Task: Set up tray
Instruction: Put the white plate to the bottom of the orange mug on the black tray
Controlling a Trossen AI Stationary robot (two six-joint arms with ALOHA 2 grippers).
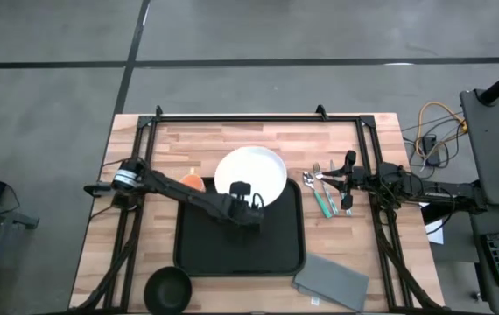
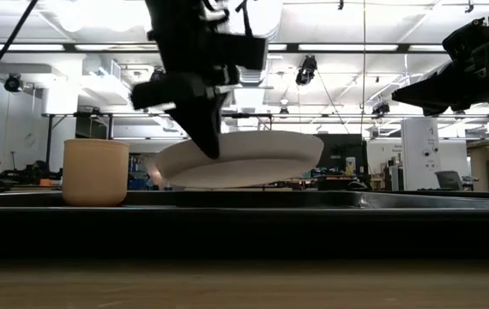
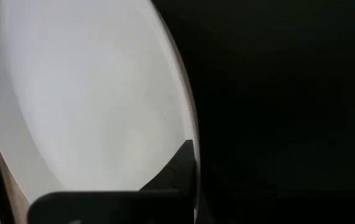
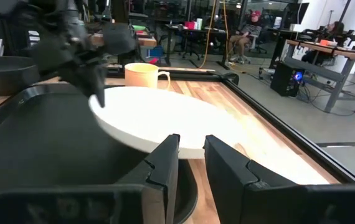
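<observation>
The large black tray (image 1: 241,241) lies in the middle of the table. The round white plate (image 1: 251,175) hangs over the tray's far rim, half above the tray and half above the wood. My left gripper (image 1: 246,198) is shut on the plate's near rim; the low view shows it (image 2: 203,129) coming down onto the plate (image 2: 244,159). My right gripper (image 4: 191,163) waits open at the table's right, near the cutlery (image 1: 324,194), looking across at the plate (image 4: 165,118). My left gripper pinches the plate's rim (image 3: 187,134) on the side toward the table's near edge, one finger (image 3: 176,169) on the upper face and the other hidden below. It comes slanting down from above. The plate (image 2: 253,163) is held just above the tray, slightly tilted.
An orange cup (image 1: 192,182) stands left of the plate, in the tray's far left corner. A black bowl (image 1: 168,287) sits at the near edge, left of the tray. A folded grey napkin (image 1: 331,282) lies right of the tray's near corner. Black frame rails (image 1: 258,118) border the table.
</observation>
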